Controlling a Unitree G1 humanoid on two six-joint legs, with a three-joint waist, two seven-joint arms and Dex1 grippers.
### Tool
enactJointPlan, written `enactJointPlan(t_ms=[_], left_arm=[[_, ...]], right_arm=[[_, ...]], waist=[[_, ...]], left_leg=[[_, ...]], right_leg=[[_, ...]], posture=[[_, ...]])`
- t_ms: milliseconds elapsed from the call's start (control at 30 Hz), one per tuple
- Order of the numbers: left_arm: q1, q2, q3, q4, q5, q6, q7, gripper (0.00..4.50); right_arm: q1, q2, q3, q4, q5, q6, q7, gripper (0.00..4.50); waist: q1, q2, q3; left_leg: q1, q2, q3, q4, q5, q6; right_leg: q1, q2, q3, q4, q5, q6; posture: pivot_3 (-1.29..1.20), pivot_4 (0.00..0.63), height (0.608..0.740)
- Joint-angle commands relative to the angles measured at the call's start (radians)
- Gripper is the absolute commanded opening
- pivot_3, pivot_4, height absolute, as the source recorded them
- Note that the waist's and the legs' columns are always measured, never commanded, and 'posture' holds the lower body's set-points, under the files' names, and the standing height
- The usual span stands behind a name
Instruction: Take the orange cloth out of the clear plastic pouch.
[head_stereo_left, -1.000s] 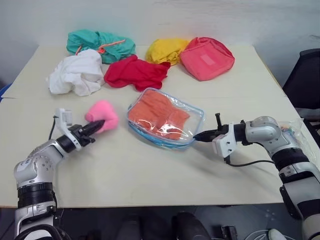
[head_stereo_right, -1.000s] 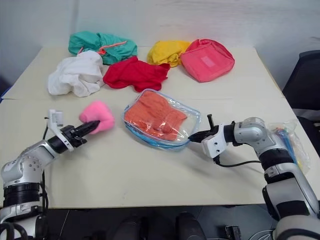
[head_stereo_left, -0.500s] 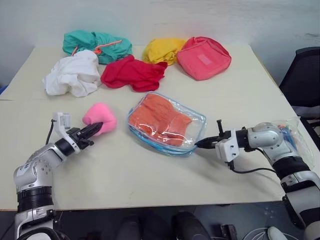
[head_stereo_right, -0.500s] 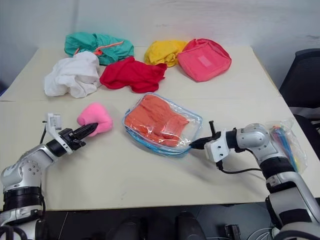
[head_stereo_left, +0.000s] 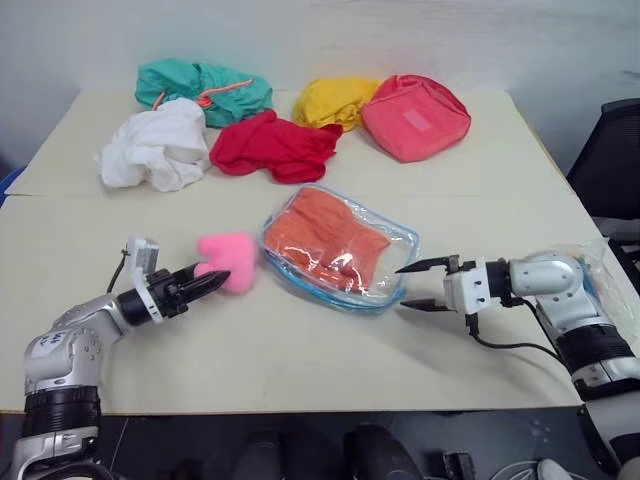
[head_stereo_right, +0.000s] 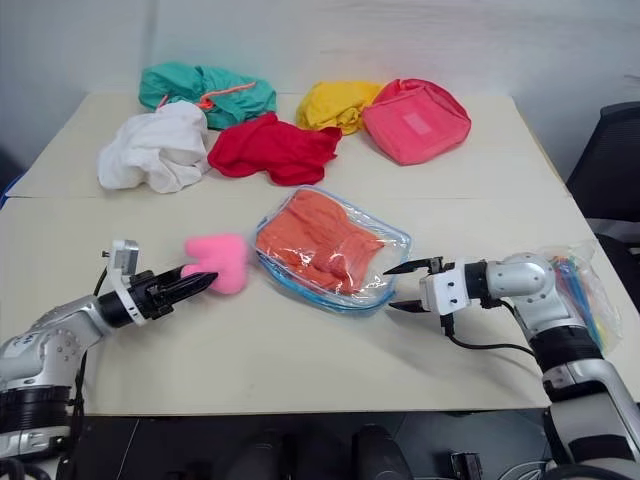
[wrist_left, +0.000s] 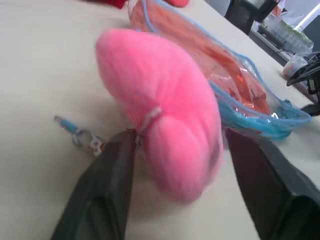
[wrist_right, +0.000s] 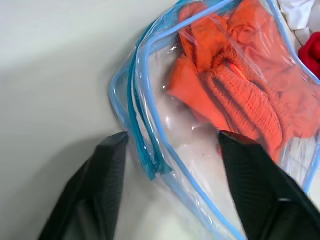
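Both sets of jaws stood open and held nothing. At the near left, the left gripper (head_stereo_right: 197, 283) had its fingers spread on either side of a pink plush piece (head_stereo_right: 222, 263) without closing on it. At the near right, the right gripper (head_stereo_right: 400, 287) pointed across the table (head_stereo_right: 300, 350) toward the near corner of the clear plastic pouch (head_stereo_right: 395, 240), its two fingers parted just short of the blue zipper trim; whether a tip touched the trim could not be told. That pouch lay flat between the two grippers, its long axis running diagonally from far left to near right. Inside it sat the orange cloth (head_stereo_right: 322, 242), bunched and wrinkled, filling most of the pouch. Farther back lay a white cloth (head_stereo_right: 155, 150), a red cloth (head_stereo_right: 272, 148), a teal cloth (head_stereo_right: 205, 90), a yellow cloth (head_stereo_right: 335, 103) and a coral-pink fabric pouch (head_stereo_right: 415, 118).
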Motion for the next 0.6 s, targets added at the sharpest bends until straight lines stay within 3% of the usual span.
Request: enactJointPlan(t_ms=[33, 67, 367, 500, 600], left_arm=[[-0.068, -0.011, -0.01, 0.036, 0.017, -0.04, 0.009, 4.16], [-0.082, -0.008, -0.022, 0.052, 0.022, -0.038, -0.002, 4.48], [-0.089, 0.115, -0.007, 0.134, 0.077, -0.144, -0.106, 4.48], [-0.009, 0.197, 0.002, 0.156, 0.099, -0.183, -0.187, 4.48], [0.014, 0.194, -0.003, 0.164, 0.141, -0.299, -0.185, 4.48]], right_arm=[[0.044, -0.042, -0.065, -0.087, 0.044, 0.053, -0.006, 4.48], [0.063, -0.05, -0.078, -0.11, 0.051, 0.073, -0.01, 4.5], [0.272, -0.132, -0.2, -0.416, 0.174, 0.35, -0.03, 4.5], [0.36, -0.149, -0.271, -0.587, 0.24, 0.558, -0.098, 4.5], [0.382, -0.127, -0.288, -0.704, 0.265, 0.7, -0.166, 4.5]], waist=[[0.002, 0.0, 0.0], [0.003, 0.0, 0.0], [-0.001, 0.0, 0.0], [0.003, 0.0, 0.0], [0.005, 0.0, 0.0]], left_leg=[[0.0, 0.0, 0.0, 0.0, 0.0, 0.0], [0.0, 0.0, 0.0, 0.0, 0.0, 0.0], [0.0, 0.001, 0.001, -0.001, 0.0, 0.0], [0.0, 0.0, 0.001, -0.001, 0.0, 0.0], [0.0, 0.0, 0.001, -0.002, 0.0, 0.0]], right_leg=[[0.0, 0.0, 0.0, 0.0, 0.0, 0.0], [0.0, 0.0, 0.0, 0.0, 0.0, 0.0], [-0.001, 0.001, 0.0, 0.0, 0.0, 0.0], [-0.001, 0.0, 0.0, 0.0, 0.0, 0.0], [-0.001, 0.0, -0.001, -0.001, 0.0, 0.0]], posture=[[0.0, 0.15, 0.74], [0.0, 0.15, 0.74], [0.0, 0.15, 0.74], [0.0, 0.15, 0.74], [0.0, 0.15, 0.74]])
